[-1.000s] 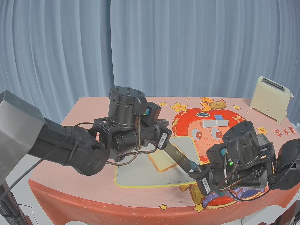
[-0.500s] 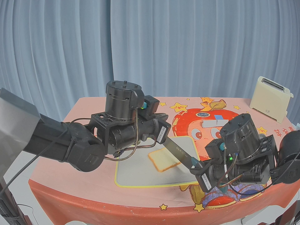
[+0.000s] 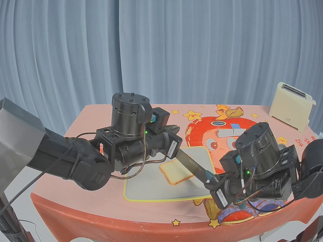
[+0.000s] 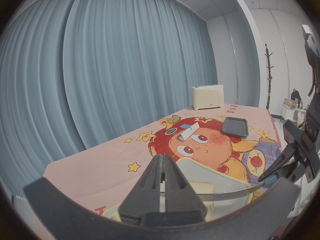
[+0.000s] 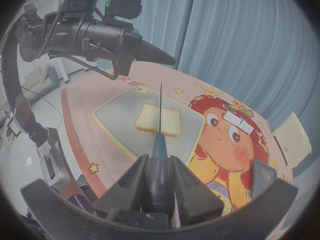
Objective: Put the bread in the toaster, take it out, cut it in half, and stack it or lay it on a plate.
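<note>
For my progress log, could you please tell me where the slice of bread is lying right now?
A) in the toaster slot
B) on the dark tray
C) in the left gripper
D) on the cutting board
D: the slice of bread lies flat on the cutting board, under the blade of the knife held by the right gripper.

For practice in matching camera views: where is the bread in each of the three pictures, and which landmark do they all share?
Head view: bread on the board, mid-table, knife blade across it.
Left wrist view: bread on the board, just past the left gripper.
Right wrist view: bread on the board, under the knife's blade.
Shared landmark: the toaster, at the far right corner of the table.
</note>
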You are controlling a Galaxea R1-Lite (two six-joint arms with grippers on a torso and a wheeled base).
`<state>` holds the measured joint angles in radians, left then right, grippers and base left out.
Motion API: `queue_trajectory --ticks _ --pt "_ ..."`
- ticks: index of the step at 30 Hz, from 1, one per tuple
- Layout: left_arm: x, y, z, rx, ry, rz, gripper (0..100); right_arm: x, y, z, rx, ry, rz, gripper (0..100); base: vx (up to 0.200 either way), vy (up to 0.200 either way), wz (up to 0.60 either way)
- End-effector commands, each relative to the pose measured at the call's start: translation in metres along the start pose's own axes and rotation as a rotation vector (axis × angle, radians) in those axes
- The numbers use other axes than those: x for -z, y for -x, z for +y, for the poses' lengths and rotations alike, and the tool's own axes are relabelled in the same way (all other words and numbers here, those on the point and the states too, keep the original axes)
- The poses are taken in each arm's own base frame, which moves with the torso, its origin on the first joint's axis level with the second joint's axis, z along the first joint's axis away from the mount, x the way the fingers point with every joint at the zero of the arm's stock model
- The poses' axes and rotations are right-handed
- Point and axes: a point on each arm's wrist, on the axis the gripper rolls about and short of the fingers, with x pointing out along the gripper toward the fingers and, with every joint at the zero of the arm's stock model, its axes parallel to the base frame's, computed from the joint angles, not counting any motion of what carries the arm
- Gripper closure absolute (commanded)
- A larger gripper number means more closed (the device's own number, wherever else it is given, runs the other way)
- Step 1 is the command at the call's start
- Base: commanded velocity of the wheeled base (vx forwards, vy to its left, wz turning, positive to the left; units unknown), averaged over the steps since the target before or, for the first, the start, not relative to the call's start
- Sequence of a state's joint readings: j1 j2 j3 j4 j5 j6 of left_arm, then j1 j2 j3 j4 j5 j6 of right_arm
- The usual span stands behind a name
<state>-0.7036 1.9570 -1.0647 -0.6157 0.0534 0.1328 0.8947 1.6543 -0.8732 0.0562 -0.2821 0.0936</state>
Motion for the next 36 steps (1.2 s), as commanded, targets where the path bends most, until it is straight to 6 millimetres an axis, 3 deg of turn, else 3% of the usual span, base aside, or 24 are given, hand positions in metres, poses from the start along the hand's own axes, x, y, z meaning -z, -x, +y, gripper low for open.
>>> queue_trajectory --ticks 1,18,28,36 --pt "0.001 0.002 0.001 -0.005 0.000 -0.003 100 0.001 -0.008 0.003 0.004 0.011 0.020 100 0.000 0.000 0.00" --pt "0.008 -0.003 -0.002 0.010 -0.002 0.017 100 -0.002 -0.017 0.001 0.016 0.004 0.034 100 0.000 0.000 0.00" --pt "0.032 -0.022 -0.006 0.021 -0.007 0.086 100 -0.001 -0.017 0.001 0.017 0.005 0.038 100 0.000 0.000 0.00" --pt "0.033 -0.024 -0.009 0.027 -0.009 0.089 100 -0.001 -0.021 0.002 0.018 0.005 0.047 100 0.000 0.000 0.00"
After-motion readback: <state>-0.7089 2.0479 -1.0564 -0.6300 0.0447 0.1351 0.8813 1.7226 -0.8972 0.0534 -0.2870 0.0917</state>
